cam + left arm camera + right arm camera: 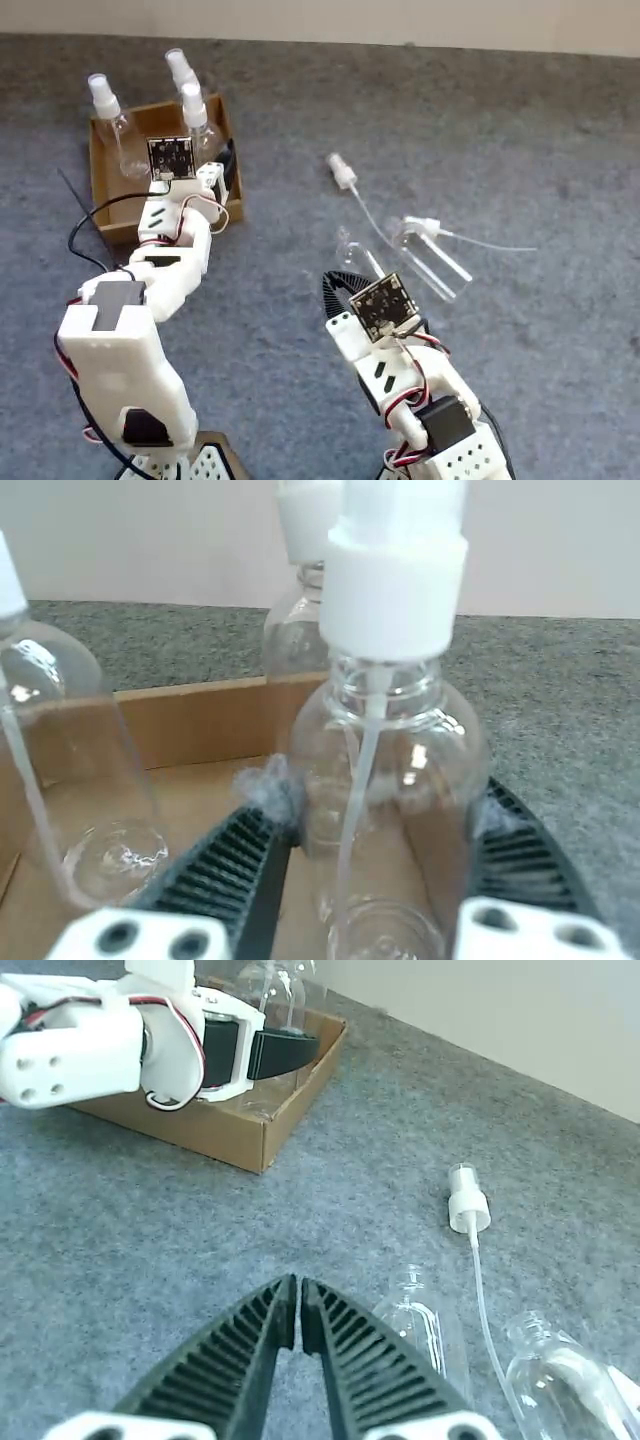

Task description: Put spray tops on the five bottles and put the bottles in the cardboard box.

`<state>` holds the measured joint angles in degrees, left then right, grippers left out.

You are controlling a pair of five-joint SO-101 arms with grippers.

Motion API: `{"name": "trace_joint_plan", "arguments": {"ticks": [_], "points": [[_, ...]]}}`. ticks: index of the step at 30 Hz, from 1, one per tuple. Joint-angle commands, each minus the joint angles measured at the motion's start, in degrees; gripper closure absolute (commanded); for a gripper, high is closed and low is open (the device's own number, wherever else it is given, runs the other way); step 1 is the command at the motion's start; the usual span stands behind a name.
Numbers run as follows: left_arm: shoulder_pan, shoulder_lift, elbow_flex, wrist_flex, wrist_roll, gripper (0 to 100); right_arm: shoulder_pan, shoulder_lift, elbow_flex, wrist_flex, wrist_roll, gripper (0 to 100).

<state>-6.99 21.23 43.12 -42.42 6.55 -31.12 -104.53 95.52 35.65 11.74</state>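
Note:
Three clear bottles with white spray tops stand in the cardboard box (112, 215). My left gripper (205, 150) is inside the box, shut on the nearest bottle (390, 780), whose spray top (193, 105) rises above it. The ribbed fingers (225, 875) press on both of its sides. The other two bottles (70, 770) (300, 610) stand beside and behind it. Two bare bottles (425, 1325) (560, 1380) lie on the carpet. A loose spray top (467, 1205) with a long tube lies just beyond them. My right gripper (298, 1305) hovers over the carpet beside the nearer bare bottle, shut and holding nothing.
A second loose spray top (425, 225) lies by the far bare bottle (435, 262), its thin tube trailing right. Grey carpet (520, 120) covers the table, with open room at the right and centre. The left arm (100, 1045) stretches over the box's near wall (230, 1130).

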Motion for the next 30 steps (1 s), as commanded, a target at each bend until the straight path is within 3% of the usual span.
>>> {"name": "trace_joint_plan", "arguments": {"ticks": [1,5,23,30], "points": [[-0.3,-1.1,-0.1,-0.8,-0.4,79,0.8,-0.7,8.7,-1.8,0.8,99.3],[-0.3,-1.1,-0.3,1.6,-0.4,74,0.9,-0.7,8.7,-1.8,0.8,99.3],[-1.4,-5.2,1.9,3.0,-0.3,73,1.0,-0.7,8.7,-1.8,0.8,99.3],[-1.2,-14.2,3.3,15.7,-0.3,73,1.0,-0.7,8.8,-1.8,0.8,99.3]]}}
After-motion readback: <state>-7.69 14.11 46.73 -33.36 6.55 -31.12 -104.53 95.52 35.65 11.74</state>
